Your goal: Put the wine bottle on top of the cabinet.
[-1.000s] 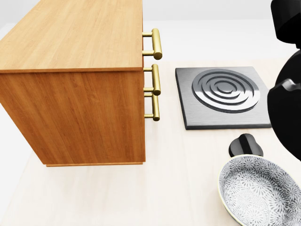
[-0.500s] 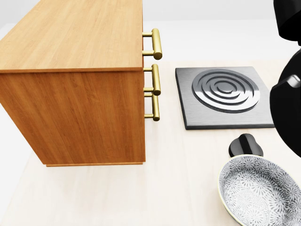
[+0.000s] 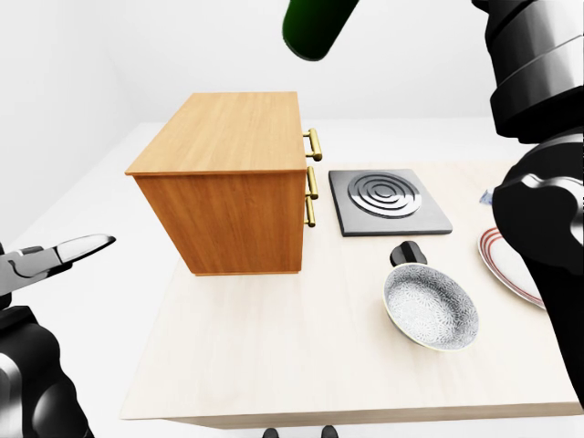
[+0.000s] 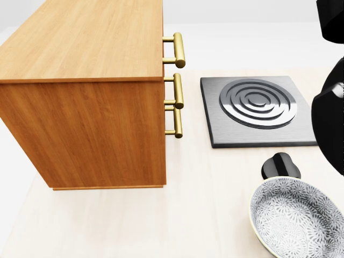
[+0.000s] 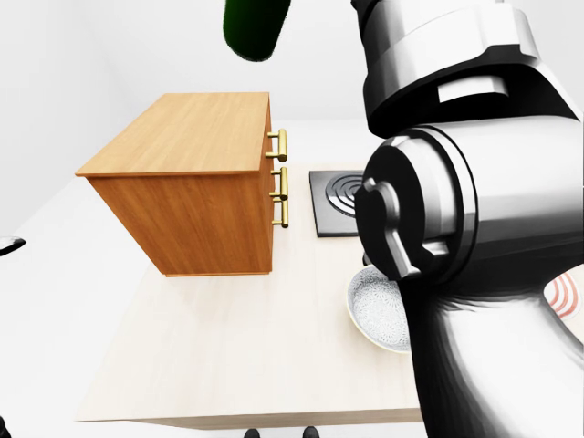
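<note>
The dark green wine bottle (image 3: pixel 315 27) hangs in the air at the top of the left-eye view, above and to the right of the cabinet; only its lower end shows. It also shows in the right-eye view (image 5: pixel 257 26). The wooden cabinet (image 3: pixel 228 132) with brass handles (image 4: pixel 178 49) stands on the table's left part, its flat top bare. My right arm (image 3: pixel 538 100) rises along the right edge and leaves the view at the top; its hand is hidden. My left hand (image 3: pixel 57 255) is low at the left edge, fingers apart and empty, far from the cabinet.
A steel hob plate (image 4: pixel 257 110) lies to the right of the cabinet. Below it are a black knob (image 4: pixel 280 165) and a patterned bowl (image 4: pixel 298 220). A red-rimmed plate (image 3: pixel 506 266) lies at the table's right. The pale table (image 3: pixel 274 356) ends near the view's bottom.
In the head view my right arm's black shape has drawn a little to the right, uncovering more of the hob plate. The cabinet, bowl and knob have not moved.
</note>
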### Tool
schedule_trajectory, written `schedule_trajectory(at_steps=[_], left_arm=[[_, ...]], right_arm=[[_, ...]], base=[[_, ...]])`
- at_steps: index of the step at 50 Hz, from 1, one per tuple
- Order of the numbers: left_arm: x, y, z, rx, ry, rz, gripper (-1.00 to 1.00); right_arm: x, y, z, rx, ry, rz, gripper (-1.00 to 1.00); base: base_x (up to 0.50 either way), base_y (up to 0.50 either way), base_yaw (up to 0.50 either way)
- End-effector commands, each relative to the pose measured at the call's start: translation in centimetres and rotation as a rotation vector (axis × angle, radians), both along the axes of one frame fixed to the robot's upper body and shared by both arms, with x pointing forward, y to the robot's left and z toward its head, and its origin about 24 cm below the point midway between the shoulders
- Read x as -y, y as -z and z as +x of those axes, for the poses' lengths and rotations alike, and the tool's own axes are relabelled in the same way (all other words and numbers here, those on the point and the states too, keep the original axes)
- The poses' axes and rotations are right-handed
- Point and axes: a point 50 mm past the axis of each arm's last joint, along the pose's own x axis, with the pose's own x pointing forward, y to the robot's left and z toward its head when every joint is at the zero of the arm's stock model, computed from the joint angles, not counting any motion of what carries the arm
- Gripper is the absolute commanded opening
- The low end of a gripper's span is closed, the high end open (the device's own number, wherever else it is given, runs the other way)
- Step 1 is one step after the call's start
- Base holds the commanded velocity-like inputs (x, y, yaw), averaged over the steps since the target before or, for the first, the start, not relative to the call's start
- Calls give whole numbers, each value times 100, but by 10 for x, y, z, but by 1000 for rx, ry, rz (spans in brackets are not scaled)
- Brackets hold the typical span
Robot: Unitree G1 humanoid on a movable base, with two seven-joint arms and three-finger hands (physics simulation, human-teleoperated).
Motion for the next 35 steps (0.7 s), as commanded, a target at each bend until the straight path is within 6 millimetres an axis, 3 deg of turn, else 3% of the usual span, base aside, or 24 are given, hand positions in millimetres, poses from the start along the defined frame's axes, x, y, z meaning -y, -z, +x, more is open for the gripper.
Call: schedule_trajectory(at_steps=[1, 20, 35], left_arm=[[0, 1, 1, -7, 1, -1, 100], [1, 1, 1, -7, 2, -1, 100], [0, 2, 2, -13, 1, -2, 100]], right_arm=[[-4, -8, -6, 33, -17, -6, -95], [-28, -11, -11, 78, -57, -148, -94], [-34, 2, -4, 59, -87, -189, -94]], base=[[0, 0, 0], [0, 0, 0], [0, 0, 0]])
